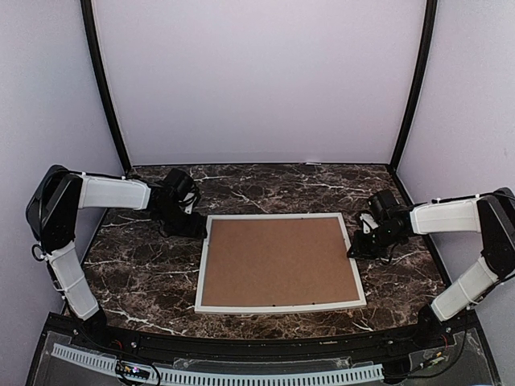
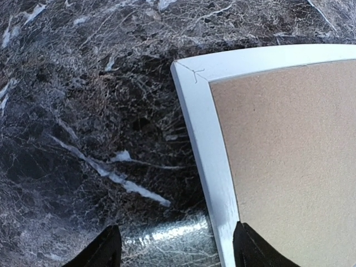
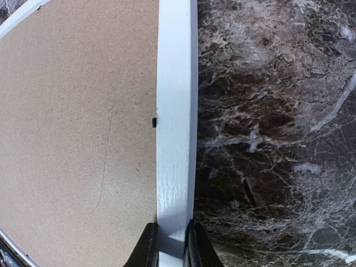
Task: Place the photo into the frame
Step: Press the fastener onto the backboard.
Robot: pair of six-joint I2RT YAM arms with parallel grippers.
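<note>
Brown fibreboard is facing up at me: the backing board (image 1: 278,261) is sitting inside the white frame (image 1: 282,307). The frame is lying flat, back upward, in the middle of the dark marble bench (image 1: 145,273), its long sides running left to right between my two arms.

My right claw (image 1: 358,245) is reaching in from the right to the frame's right border. Seen from the right wrist, the right claw (image 3: 171,225) is pinching that white rail. Its two dark fingers (image 3: 146,247) are pressing against either edge of it, one on the board side and one on the marble side. Farther along the rail a small black tab (image 3: 154,122) is poking from the inner edge onto the board, and a faint thin scratch (image 3: 104,167) is running down the brown surface.

My left claw (image 1: 187,223) is sitting at the frame's far left corner. Seen from the left wrist, the left claw (image 2: 177,231) is standing spread wide, one finger over bare marble and the other over the board's edge, so the left border is passing between them. It is gripping nothing, and whether its fingertips are touching the bench I cannot tell. The mitred corner joint (image 2: 193,72) is showing as a fine diagonal line in the white paint
</note>
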